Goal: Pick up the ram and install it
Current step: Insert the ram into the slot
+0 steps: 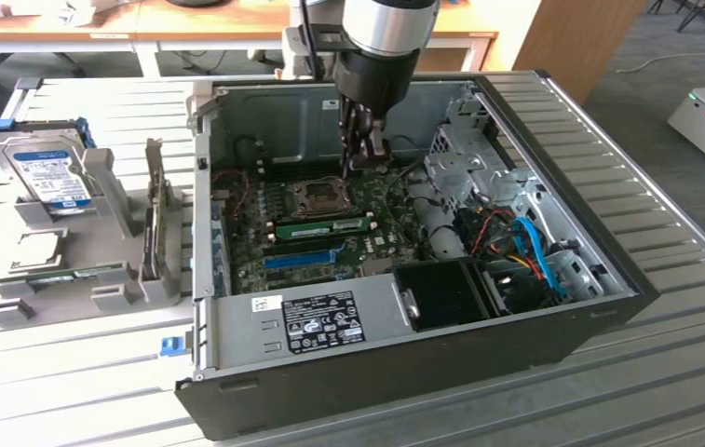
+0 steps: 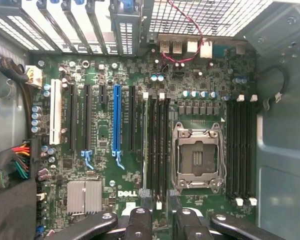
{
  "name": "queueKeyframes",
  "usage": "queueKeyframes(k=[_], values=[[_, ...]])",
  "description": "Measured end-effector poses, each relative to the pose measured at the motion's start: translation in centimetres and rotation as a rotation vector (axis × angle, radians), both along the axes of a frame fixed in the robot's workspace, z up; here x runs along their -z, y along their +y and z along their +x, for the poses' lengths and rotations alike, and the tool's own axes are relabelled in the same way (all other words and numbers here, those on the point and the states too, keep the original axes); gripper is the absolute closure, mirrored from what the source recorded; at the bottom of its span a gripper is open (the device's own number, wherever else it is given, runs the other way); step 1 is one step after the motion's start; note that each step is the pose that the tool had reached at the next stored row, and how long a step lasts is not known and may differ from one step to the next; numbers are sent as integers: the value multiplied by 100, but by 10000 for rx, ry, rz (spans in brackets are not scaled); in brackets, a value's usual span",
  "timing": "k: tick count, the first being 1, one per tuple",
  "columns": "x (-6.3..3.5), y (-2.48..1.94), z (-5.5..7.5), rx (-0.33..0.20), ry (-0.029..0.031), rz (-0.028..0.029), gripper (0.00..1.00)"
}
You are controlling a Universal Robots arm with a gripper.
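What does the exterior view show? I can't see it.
A robot arm reaches down into an open computer case, its end effector over the motherboard by the processor socket. A green ram sits on the board between that socket and a blue slot. A hard drive stands in a rack to the exterior view's left.

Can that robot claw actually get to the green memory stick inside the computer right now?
Probably yes: the gripper hangs open over the motherboard inside the open case, and the ram beside the CPU socket has nothing covering it. Cables lie off to the side.
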State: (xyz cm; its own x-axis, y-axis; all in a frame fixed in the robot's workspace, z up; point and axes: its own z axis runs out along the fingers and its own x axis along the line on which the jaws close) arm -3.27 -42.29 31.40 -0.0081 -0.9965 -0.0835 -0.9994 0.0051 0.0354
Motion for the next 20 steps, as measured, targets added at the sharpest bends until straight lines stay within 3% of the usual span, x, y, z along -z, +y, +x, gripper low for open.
queueKeyframes(k=[20], values=[[-262,0,0,0,0,-16,74]])
